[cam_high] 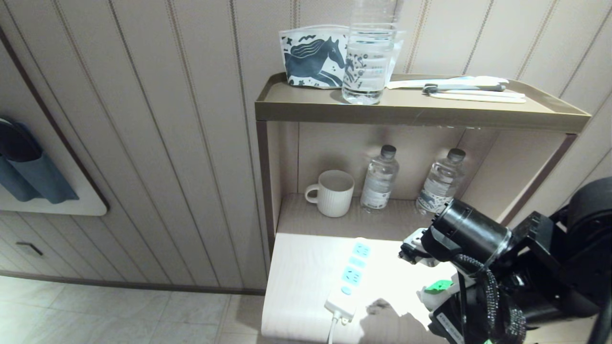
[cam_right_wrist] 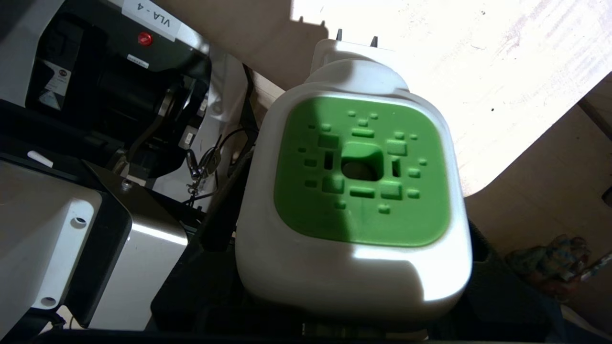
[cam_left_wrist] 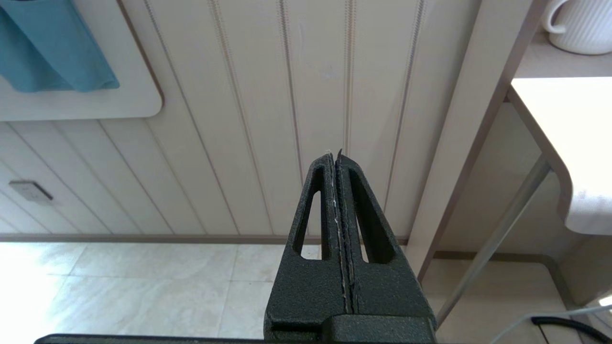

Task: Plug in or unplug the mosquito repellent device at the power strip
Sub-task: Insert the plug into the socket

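The right hand's fingers are hidden beneath the mosquito repellent device in the right wrist view, only its green top is seen past the arm overhead, and the power strip's cord is cut off.

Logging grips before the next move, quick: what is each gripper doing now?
Left gripper: jaws closed, empty.
Right gripper: closed on the mosquito repellent device.

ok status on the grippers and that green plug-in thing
Right gripper shut on white-and-green mosquito repellent device, unplugged, right of the white power strip. Left gripper shut, parked. Sockets unobstructed.
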